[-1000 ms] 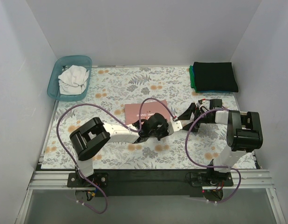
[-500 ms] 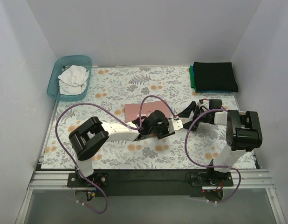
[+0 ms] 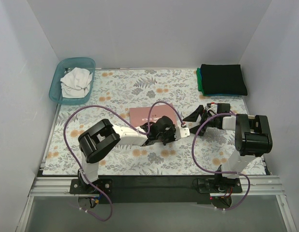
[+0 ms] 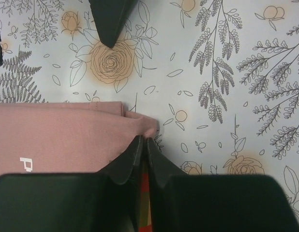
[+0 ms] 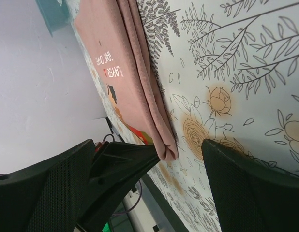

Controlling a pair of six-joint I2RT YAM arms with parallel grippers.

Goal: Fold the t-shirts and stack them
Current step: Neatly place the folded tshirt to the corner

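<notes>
The folded dusty-pink t-shirt [image 3: 152, 115] with white lettering lies flat on the mat's middle. My left gripper [image 3: 171, 131] is shut on its near right corner, seen pinched at the fingertips in the left wrist view [image 4: 143, 140]. The pink t-shirt [image 4: 57, 140] fills that view's left. My right gripper [image 3: 189, 121] is open and empty just right of that corner. In the right wrist view its fingers [image 5: 256, 188] straddle the pink t-shirt's [image 5: 125, 72] corner without touching it. A folded black t-shirt [image 3: 223, 78] lies on a teal-green one [image 3: 200, 82] at the back right.
A translucent teal basket [image 3: 56, 83] at the back left holds the crumpled white t-shirt [image 3: 76, 82]. The floral mat [image 3: 140, 87] covers the table. White walls close in the left, back and right. Purple cables loop over both arms.
My left arm's elbow has swung right and forward while its gripper stayed at the pink t-shirt's corner. My right gripper has hardly moved.
</notes>
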